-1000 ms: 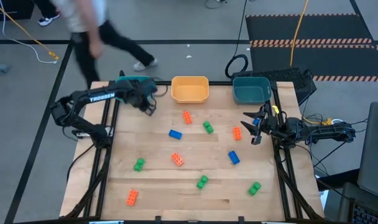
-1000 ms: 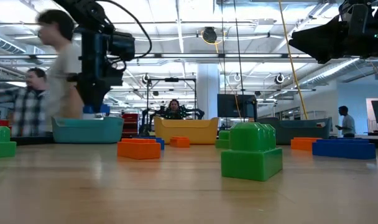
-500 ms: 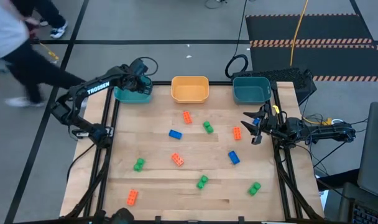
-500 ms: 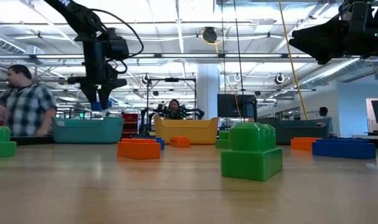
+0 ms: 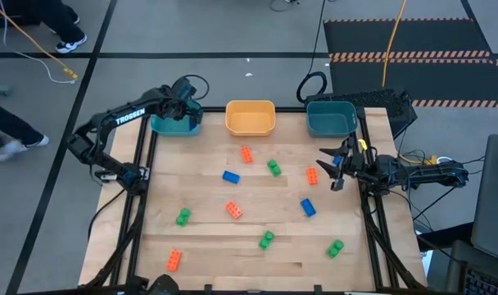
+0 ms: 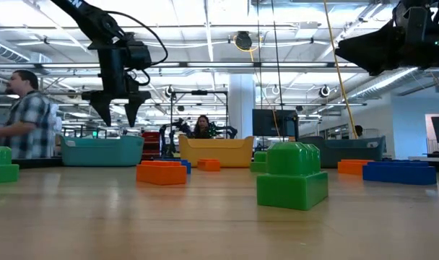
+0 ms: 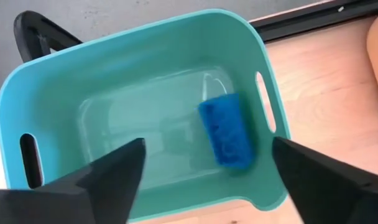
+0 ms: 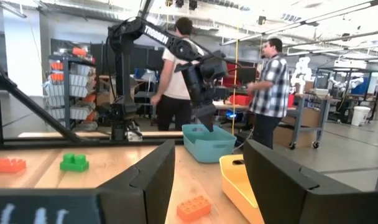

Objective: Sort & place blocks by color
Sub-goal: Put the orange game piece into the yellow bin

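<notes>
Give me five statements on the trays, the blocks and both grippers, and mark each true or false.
1. The left gripper hangs open over the left teal tray. True.
2. A blue block lies inside that tray. True.
3. The orange tray stands between two teal trays at the far edge of the table. True.
4. The right gripper holds a green block. False: nothing shows between its fingers; it hovers near the table's right edge, beside an orange-red block.
5. Every block is already in a tray. False: blue, green and orange-red blocks lie scattered on the table.
</notes>
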`<control>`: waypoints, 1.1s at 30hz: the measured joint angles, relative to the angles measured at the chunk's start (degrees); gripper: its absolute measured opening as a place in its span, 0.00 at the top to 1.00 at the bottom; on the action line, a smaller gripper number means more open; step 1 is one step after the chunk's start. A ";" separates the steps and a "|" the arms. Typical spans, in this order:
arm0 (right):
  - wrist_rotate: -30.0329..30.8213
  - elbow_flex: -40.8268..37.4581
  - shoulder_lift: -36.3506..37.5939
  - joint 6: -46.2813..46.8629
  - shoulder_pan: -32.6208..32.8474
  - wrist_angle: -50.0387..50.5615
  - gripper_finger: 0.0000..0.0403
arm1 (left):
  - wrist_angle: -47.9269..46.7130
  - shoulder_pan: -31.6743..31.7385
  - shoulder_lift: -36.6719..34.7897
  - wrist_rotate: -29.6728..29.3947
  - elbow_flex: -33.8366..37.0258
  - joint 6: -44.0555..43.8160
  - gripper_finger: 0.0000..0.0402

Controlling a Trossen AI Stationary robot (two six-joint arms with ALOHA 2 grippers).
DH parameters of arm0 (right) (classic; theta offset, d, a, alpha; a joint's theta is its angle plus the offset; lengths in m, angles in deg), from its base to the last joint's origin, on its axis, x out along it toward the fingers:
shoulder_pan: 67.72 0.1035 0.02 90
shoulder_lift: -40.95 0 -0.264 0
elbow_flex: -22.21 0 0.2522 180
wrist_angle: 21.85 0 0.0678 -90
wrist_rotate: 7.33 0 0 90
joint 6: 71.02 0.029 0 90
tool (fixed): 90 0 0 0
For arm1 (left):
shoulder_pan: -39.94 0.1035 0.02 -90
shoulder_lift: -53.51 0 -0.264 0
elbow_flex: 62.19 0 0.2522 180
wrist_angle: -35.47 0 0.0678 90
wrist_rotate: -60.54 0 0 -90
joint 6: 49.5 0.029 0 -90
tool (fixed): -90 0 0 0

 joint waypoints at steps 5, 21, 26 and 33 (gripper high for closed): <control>-0.02 0.01 0.00 -0.09 -0.01 2.48 0.54 | 0.02 0.01 0.00 0.00 0.00 0.61 0.02; -3.80 0.02 -0.02 10.55 0.09 3.34 0.54 | 4.90 -2.85 -0.07 9.03 0.00 -4.57 0.19; -9.64 0.02 -0.02 14.90 0.09 5.72 0.54 | 18.69 -5.66 -0.07 10.77 0.00 -5.08 0.23; -13.97 0.02 -0.02 16.51 0.13 3.93 0.54 | 44.81 -15.13 -2.07 19.90 -0.10 5.40 0.28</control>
